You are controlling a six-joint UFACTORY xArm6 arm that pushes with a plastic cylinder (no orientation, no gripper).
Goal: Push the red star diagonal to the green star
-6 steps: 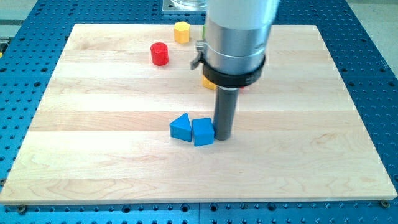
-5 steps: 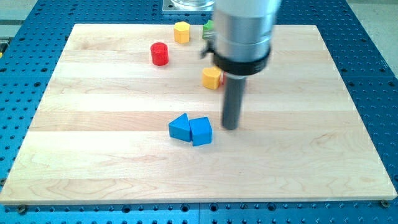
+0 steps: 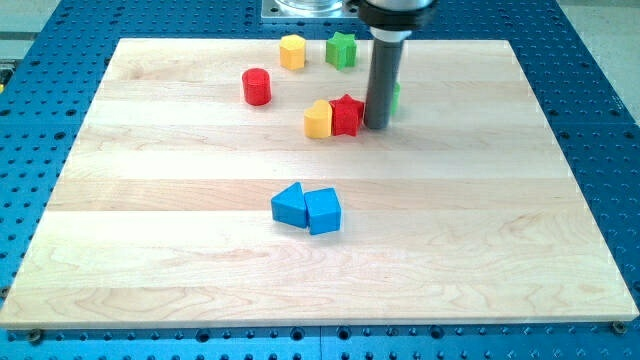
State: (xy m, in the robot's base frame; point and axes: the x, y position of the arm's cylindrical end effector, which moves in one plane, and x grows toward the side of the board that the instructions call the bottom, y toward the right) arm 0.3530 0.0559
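Nearest the view's bottom: blue triangular block point(image 3: 289, 204) and blue cube point(image 3: 323, 211), touching, mid-table, well apart from the action. Table point(image 3: 520, 250) is a pale wooden board on a blue perforated base. Farther up: yellow block point(image 3: 318, 120) touching the red star point(image 3: 347, 115) on its left side; my tip point(image 3: 377, 125) sits right against the red star's right edge. No hand on this rig, just the rod, so there is no open or closed state to report. A sliver of a green block point(image 3: 396, 98) shows behind the rod on its right; shape hidden. Red cylinder point(image 3: 257, 87) is up-left, apart from the cluster. Farthest, near the top edge: yellow hexagonal block point(image 3: 291, 51) and the green star point(image 3: 341, 49), near each other, not touching. Progress, my read: red star lies below the green star, nearly straight under it, so not clearly diagonal yet; it likely needs a sideways shove without dragging the yellow block along. No brands, labels or readable writing visible.
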